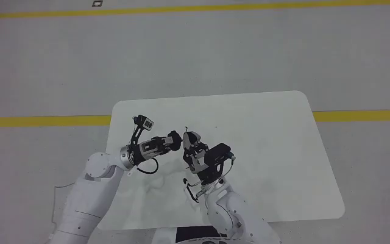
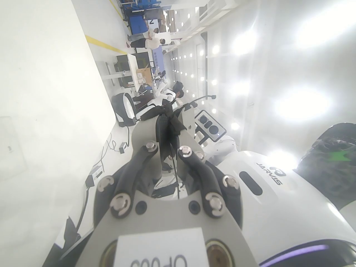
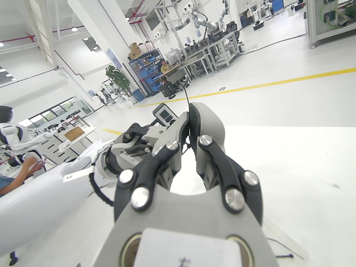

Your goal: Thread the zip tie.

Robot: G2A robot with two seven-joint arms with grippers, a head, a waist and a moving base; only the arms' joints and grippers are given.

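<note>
Both arms are raised above the desk (image 1: 274, 134), bent inward and meeting tip to tip. The left end effector (image 1: 175, 141) and right end effector (image 1: 191, 141) each pinch the thin black zip tie (image 3: 187, 98) tightly, off the desk.

We find the left gripper (image 1: 177, 140) and right gripper (image 1: 189, 140) tip to tip above the table's (image 1: 274, 158) middle, a little left of centre, the zip tie (image 3: 186, 97) apparently pinched in both.
</note>
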